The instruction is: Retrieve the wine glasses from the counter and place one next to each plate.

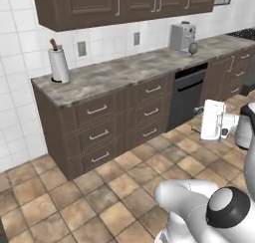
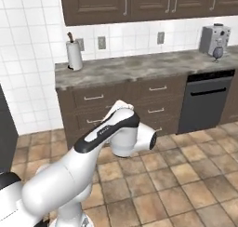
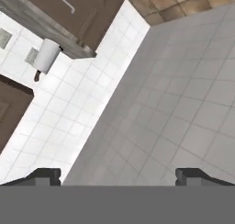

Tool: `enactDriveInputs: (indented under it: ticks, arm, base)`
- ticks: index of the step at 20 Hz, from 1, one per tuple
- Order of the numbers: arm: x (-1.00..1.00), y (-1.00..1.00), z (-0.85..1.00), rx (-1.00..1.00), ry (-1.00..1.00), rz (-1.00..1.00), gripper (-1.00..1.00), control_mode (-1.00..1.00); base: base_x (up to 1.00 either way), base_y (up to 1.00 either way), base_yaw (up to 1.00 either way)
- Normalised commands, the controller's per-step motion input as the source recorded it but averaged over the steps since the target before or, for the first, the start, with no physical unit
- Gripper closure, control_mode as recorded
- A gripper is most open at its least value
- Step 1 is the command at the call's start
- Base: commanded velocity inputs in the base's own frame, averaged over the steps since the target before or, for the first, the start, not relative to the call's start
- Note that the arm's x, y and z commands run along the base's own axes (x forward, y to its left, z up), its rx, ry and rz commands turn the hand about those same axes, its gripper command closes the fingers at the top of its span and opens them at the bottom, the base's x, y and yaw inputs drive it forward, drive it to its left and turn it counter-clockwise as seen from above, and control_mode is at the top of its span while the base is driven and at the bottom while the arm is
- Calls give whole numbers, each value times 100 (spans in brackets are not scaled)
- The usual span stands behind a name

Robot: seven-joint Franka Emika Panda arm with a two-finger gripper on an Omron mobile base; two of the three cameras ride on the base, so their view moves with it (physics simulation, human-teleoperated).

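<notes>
Left end of the table (image 1: pixel 114 72): paper towel roll (image 1: pixel 59 63) standing upright on a dark holder, close to the tiled wall. Moving right along the marble top — bare stretch above the drawer fronts, then the black dishwasher (image 1: pixel 185 95) set under it. Far right: a silver-grey appliance (image 1: pixel 182 36) against the wall, and just in front of it one wine glass (image 1: pixel 193 49), upright, smoky grey bowl (too small to judge more). The right base view puts the same glass beside the appliance.

Gripper (image 3: pixel 117 176): jaws spread wide, nothing between them, touching nothing. The hand view looks along white wall tiles, rolled over; the towel roll sits at its upper left. Arm well apart from the glass.
</notes>
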Motion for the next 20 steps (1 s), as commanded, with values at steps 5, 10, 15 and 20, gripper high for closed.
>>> enactDriveInputs:
  ticks: [5, 10, 15, 20]
  arm:
    - [0, 0, 0, 0, 0, 0, -100, 100]
    - [0, 0, 0, 0, 0, 0, -100, 100]
    - [0, 0, 0, 0, 0, 0, -100, 100]
    - [0, 0, 0, 0, 0, 0, -100, 100]
  base:
    - [100, 0, 32]
    - [100, 0, 21]
    - [100, 0, 13]
    - [78, -57, -9]
